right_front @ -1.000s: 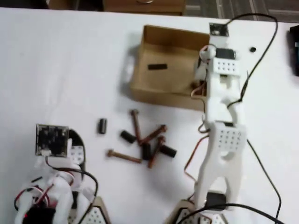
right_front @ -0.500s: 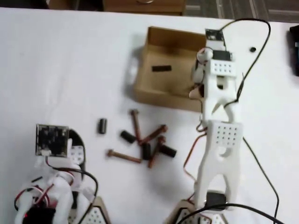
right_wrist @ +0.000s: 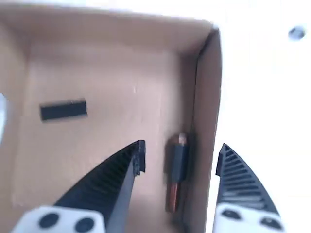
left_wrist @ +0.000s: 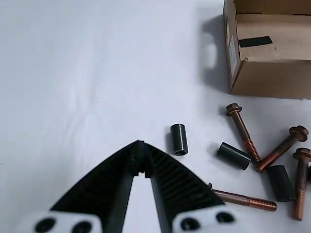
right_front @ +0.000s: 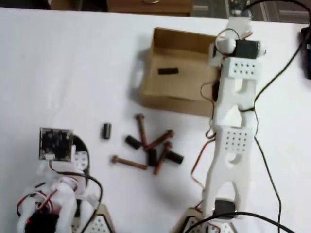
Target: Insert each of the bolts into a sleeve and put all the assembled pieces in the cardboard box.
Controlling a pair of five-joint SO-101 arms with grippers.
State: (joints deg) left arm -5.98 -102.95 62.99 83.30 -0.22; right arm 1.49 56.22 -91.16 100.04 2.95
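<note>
Sleeved bolt (right_wrist: 176, 171) between spread right jaws

A cardboard box (right_front: 170, 103) sits toward the far side of the surface (right_front: 63, 73), right of centre. Inside it, 1 bolt-and-sleeve piece (right_wrist: 177, 170) lies along the right wall, and a flat strip (right_front: 167, 71) lies on the box floor to its left. The right gripper (right_wrist: 181, 155) hangs over that wall, with 1 finger inside the box and 1 outside. In front of the box, nearer the arms, 4 bolts (right_front: 141, 130) and 3 sleeves (right_front: 132, 142) lie in a loose cluster, some touching or crossing. 1 more sleeve (right_front: 106, 131) lies apart, left of the cluster. The left gripper (left_wrist: 140, 150) is at the near left, with that lone sleeve to its right.
</note>
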